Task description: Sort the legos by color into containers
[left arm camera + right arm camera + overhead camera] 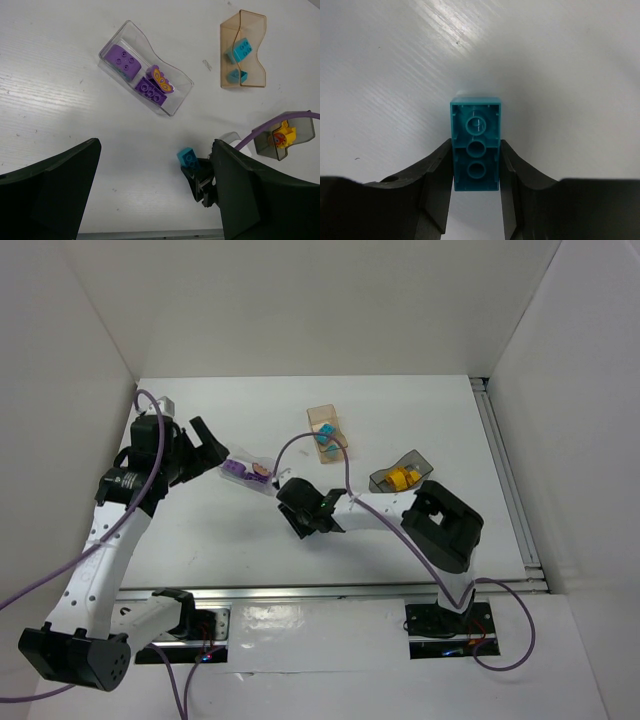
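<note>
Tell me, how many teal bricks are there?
3. Two lie in the peach bin, an upper brick and a lower brick; the third brick is clamped in the right gripper. More may be hidden.

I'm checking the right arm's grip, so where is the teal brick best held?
Probably by its two long flat sides, approached end-on, as the right gripper pinches the teal brick now; those walls are parallel and close together.
</note>
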Tool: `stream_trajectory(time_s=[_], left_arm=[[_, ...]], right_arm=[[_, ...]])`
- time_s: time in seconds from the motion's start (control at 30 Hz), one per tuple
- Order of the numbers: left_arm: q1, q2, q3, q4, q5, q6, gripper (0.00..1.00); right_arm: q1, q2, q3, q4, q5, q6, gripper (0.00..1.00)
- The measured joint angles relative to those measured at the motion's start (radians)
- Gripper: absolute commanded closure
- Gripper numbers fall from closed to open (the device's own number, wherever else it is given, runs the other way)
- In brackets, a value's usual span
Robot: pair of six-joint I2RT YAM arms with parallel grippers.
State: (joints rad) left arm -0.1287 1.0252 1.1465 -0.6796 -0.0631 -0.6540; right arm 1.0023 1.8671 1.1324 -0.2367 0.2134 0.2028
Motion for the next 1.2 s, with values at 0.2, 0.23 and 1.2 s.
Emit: stream_trajectory(time_s=[0.2, 0.23, 1.2], left_arm=[[0.0, 0.006, 0.0, 0.001, 0.013, 0.0, 0.0], [0.0, 0.006, 0.0, 0.001, 0.013, 0.0, 0.0], [0.0, 0.007, 0.0, 0.004, -0.011, 0.002, 0.0]], right_arm=[[0.002, -0.003, 0.009, -0.021, 0.084, 0.01, 0.82], [-0.006, -0.009, 0.015, -0.028, 0.101, 0.01, 0.82], [-0.444, 0.115, 0.417, 0.008, 0.171, 0.051, 0.0]])
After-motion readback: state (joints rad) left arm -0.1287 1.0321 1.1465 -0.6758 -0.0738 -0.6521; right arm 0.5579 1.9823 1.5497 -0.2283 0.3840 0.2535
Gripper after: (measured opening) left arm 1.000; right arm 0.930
